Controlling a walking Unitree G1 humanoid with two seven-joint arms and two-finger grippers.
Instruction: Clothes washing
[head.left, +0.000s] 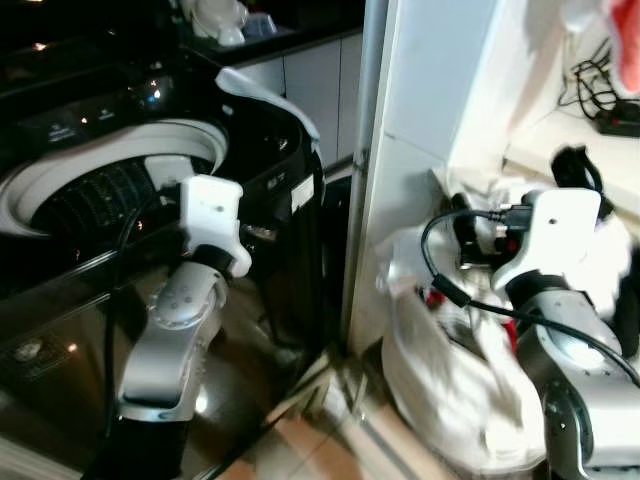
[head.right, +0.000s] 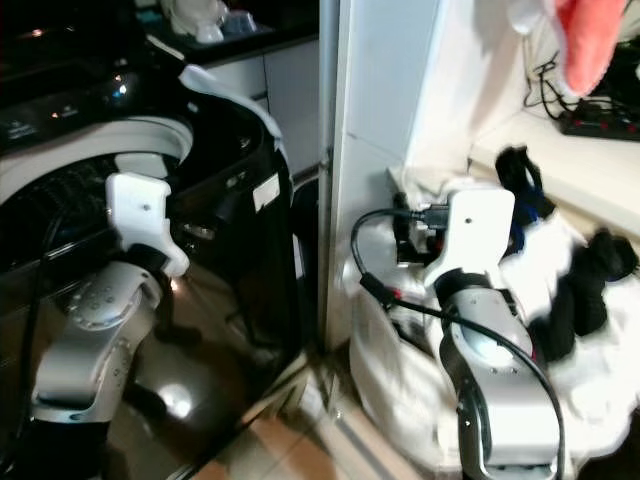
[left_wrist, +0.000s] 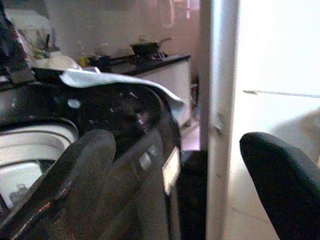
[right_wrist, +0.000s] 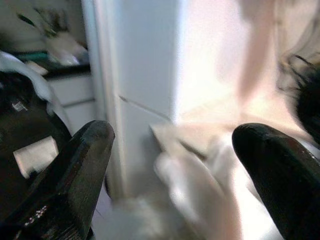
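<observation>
A black top-loading washing machine (head.left: 285, 175) stands on the left, its lid up and its white-rimmed drum (head.left: 110, 185) uncovered. A pale cloth (left_wrist: 115, 80) is draped over its far corner. On the right, a heap of white laundry (head.left: 450, 380) with dark garments (head.right: 590, 280) on it lies by the white pillar (head.left: 410, 150). My left gripper (left_wrist: 185, 165) hovers beside the washer's front corner, open and holding nothing. Just above the white heap, my right gripper (right_wrist: 175, 160) is also open and empty, facing the pillar.
A pale counter (head.left: 570, 140) at the right carries a black power strip (head.left: 620, 122) and cables. A pink cloth (head.right: 590, 45) hangs at the top right. Behind the washer runs a dark kitchen counter (left_wrist: 150, 60) with a pan. Tiled floor (head.left: 330, 430) shows between washer and laundry.
</observation>
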